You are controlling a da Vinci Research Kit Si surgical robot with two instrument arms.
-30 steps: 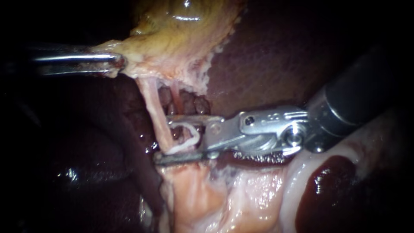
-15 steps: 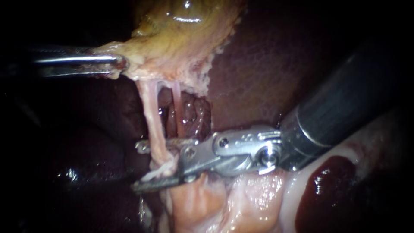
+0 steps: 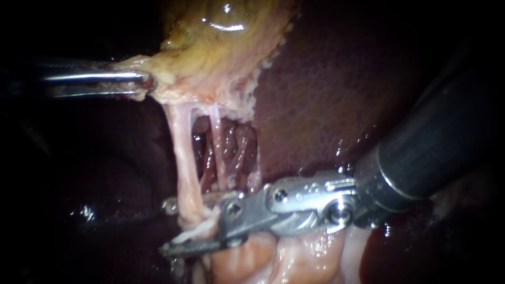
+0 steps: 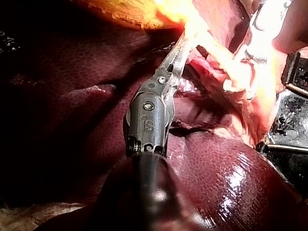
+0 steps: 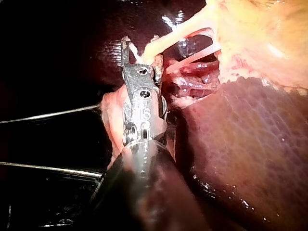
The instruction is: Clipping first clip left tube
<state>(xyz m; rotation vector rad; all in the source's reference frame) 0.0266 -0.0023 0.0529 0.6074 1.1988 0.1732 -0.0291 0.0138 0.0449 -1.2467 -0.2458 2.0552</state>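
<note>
The yellowish gallbladder (image 3: 221, 47) hangs at the top against the dark liver (image 3: 326, 94). My left instrument (image 3: 142, 84) holds the gallbladder's pale lower edge, jaws shut on it; the left wrist view shows those jaws (image 4: 180, 45) buried in bright tissue. Two strands run down from the gallbladder: the thick pale left tube (image 3: 185, 158) and a thinner right tube (image 3: 215, 142). My right instrument (image 3: 167, 227) straddles the left tube low down, one jaw behind it and one in front, a gap between them. A white clip (image 3: 197, 230) sits in that gap against the tube. The right wrist view shows the same jaws (image 5: 132, 55) at the tube (image 5: 178, 36).
Pale pink fatty tissue (image 3: 294, 257) bulges under my right instrument's wrist. Red ridged tissue (image 3: 236, 152) shows in the window behind the two tubes. Thin metal wires (image 5: 48, 115) cross the dark area beside the right instrument's shaft. A black clamp (image 4: 296, 72) stands at the tissue's edge.
My right instrument has slid left and lower along the tissue. Its open jaws, which held the clip just right of the left tube, now lie across the tube. The left instrument holds still.
</note>
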